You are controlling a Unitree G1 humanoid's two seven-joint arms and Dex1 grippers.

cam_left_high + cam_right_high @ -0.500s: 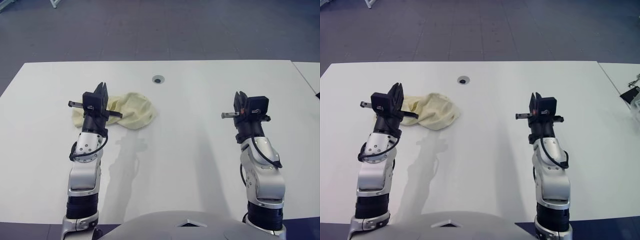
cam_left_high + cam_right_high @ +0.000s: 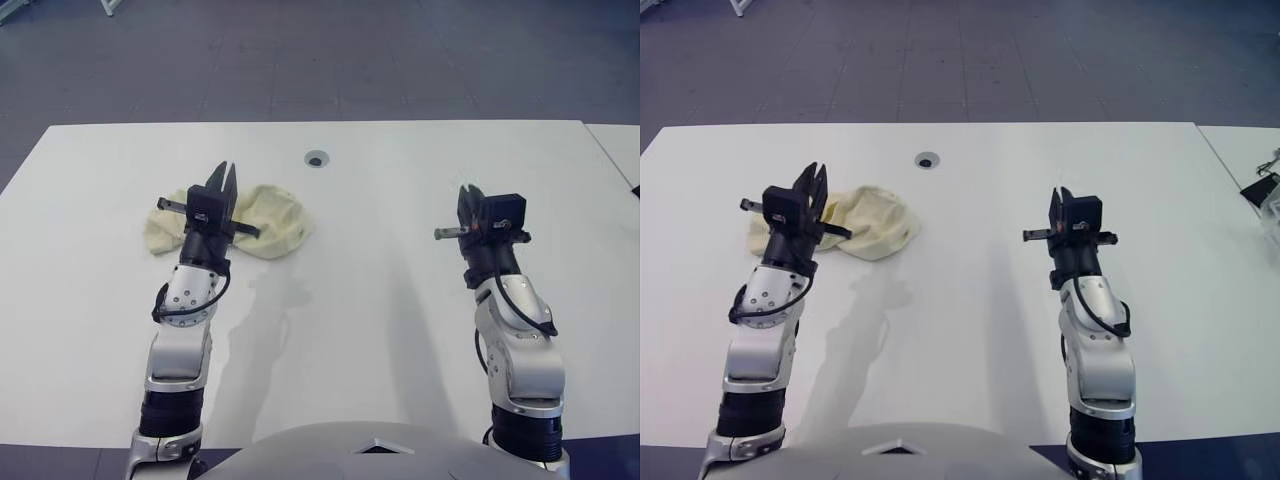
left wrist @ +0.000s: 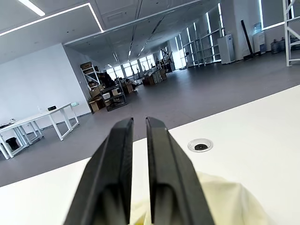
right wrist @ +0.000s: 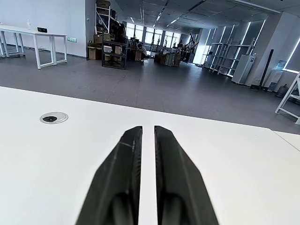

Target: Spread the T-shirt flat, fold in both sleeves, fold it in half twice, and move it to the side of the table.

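Note:
The T-shirt (image 2: 275,220) is a pale yellow crumpled heap on the left half of the white table (image 2: 380,300). My left gripper (image 2: 225,172) is over the heap's middle, shut, with nothing between its fingers, and its wrist hides part of the cloth. In the left wrist view the cloth (image 3: 225,201) lies just below the closed fingertips (image 3: 123,129). My right gripper (image 2: 466,192) is raised over bare table on the right, well away from the shirt. It is shut and holds nothing, and it points toward the far edge (image 4: 145,129).
A round cable grommet (image 2: 317,158) sits in the table near the far edge, just beyond the shirt. A second table's corner (image 2: 620,140) adjoins at the far right. Bare tabletop stretches between the two arms and toward the front edge.
My left gripper has swung right, from the heap's left part to over its middle, uncovering the cloth's left end. My right gripper has shifted slightly left and nearer.

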